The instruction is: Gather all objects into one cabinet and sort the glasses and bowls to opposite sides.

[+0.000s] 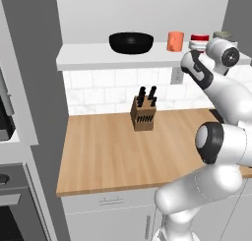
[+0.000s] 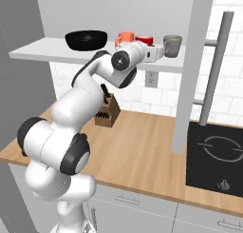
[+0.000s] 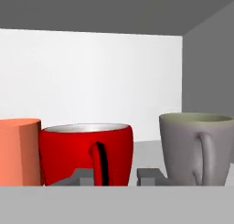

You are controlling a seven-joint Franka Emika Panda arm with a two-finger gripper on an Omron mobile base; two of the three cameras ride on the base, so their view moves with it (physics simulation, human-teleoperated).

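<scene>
Glossy red is what's parked dead centre in the hand view: the red cup with its handle turned toward the camera, sitting right between the orange cup and the grey-green mug. All three are lined up on the white shelf board of the open cabinet, bunched toward its right end, while the black bowl is set well apart on the left. So the sorting looks pretty much done, glasses on one side, bowl on the other, which is presumably why they're spaced like that.

The gripper is held level with the shelf, just in front of the red cup. Its fingertips are seen slightly parted, and the cup's handle sits in the gap, but no contact can be made out. Whether the cup is let go or only loosely pinched can't be told for sure; it looks more like let go, since the cup is resting on the board on its own.

Down on the wooden counter the knife block is left alone, not being part of the job.
</scene>
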